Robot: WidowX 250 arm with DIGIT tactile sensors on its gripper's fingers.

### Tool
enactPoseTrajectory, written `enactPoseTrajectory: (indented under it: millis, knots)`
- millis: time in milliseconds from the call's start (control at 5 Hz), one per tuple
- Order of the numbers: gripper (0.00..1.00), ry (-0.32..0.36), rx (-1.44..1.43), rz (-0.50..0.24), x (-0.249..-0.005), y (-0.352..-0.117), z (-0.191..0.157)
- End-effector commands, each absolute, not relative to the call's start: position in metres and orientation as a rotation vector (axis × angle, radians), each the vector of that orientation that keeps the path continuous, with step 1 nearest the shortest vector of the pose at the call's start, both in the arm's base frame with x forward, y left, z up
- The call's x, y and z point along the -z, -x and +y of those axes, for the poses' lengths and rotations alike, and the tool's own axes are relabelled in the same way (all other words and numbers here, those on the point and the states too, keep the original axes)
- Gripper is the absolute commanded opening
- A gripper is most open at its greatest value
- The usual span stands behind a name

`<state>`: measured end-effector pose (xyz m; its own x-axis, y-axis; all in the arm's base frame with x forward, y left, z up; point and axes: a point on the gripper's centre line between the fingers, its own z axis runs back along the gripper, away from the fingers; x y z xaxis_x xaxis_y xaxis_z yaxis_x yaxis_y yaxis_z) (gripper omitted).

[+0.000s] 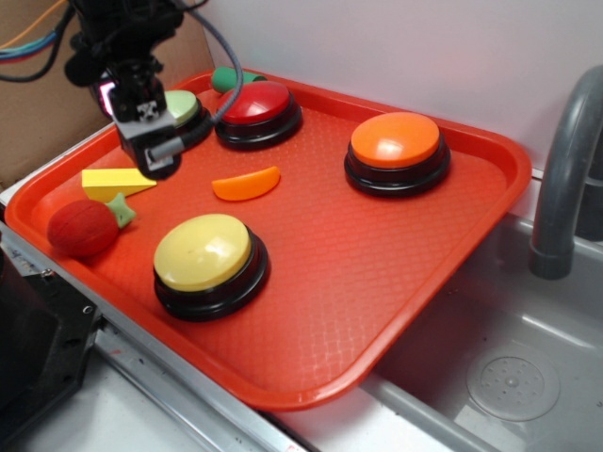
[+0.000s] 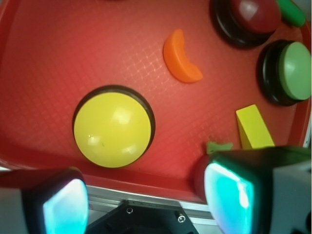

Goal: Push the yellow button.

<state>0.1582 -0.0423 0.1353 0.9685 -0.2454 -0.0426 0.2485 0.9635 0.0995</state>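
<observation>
Broadly, the red tray (image 1: 471, 245) fills the scene, and the yellow button (image 1: 203, 252) sits on it near the front edge, dome up, apart from the other buttons. Round as it is, it has no long axis; its pressing face points straight upward. My tool (image 1: 151, 141) hangs above the tray's left side, over the yellow wedge block (image 1: 113, 181), with its fingers (image 2: 229, 192) parted and nothing between them. I judge I am in the approach step: next I should travel toward the front of the tray until centred over the dome, then descend straight down to press.
</observation>
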Motion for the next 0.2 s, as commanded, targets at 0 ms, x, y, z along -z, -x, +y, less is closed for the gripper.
enactPoseTrajectory:
  millis: [0]
  knots:
    - [1.0,-0.065,0.281,-0.026,-0.1489,-0.1636,-0.0477]
